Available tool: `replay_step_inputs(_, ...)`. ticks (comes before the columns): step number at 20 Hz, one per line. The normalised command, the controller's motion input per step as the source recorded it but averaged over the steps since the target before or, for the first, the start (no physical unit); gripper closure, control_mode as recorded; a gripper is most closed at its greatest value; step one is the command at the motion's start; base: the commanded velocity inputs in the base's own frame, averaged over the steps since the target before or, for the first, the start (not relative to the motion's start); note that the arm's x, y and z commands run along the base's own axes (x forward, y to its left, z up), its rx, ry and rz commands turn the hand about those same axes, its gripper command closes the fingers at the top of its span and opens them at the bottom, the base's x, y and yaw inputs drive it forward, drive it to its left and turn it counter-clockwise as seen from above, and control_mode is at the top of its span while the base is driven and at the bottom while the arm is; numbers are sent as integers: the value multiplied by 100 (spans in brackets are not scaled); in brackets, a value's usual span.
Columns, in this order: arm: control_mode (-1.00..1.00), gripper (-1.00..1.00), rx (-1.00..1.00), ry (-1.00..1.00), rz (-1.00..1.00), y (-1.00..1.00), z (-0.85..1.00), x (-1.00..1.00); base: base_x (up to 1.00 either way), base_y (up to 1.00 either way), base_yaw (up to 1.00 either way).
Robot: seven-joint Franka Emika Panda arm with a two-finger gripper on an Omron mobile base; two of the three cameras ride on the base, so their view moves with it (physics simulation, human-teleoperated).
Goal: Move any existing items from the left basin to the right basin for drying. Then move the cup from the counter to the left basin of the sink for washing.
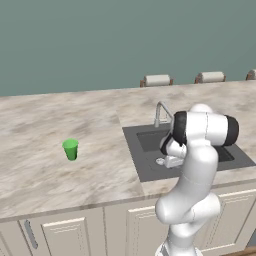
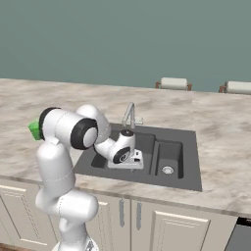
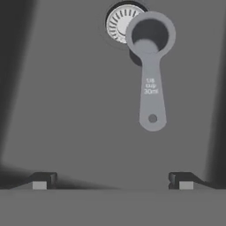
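Nothing was yet moved: the small grey measuring spoon (image 3: 151,75) lay in the dark grey left basin (image 3: 66,110), bowl over the silvery drain ring (image 3: 118,21), below the open, empty claw (image 3: 112,180); the bright green cup (image 1: 71,149) stood far left on the marbled surface (image 1: 40,125).

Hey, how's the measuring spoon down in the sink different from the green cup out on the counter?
The measuring spoon is grey; the green cup is bright green. The measuring spoon lies flat on the floor of the left basin, its bowl partly over the drain ring; the green cup stands upright on the counter. The measuring spoon has a long handle; the green cup has none. The open gripper holds neither.
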Motion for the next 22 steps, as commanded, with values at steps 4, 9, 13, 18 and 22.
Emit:
replay_step_inputs(4,-100,-100,4,0,2,-1,-14,26,0,0,0)
replay_step_inputs(9,-100,-100,4,0,2,-2,-13,30,0,0,0)
replay_step_inputs(13,-100,-100,4,0,3,-3,-16,32,0,0,0)
replay_step_inputs(18,-100,-100,2,2,7,0,-25,30,0,0,0)
replay_step_inputs(22,-100,-100,0,0,6,0,-17,27,0,0,0)
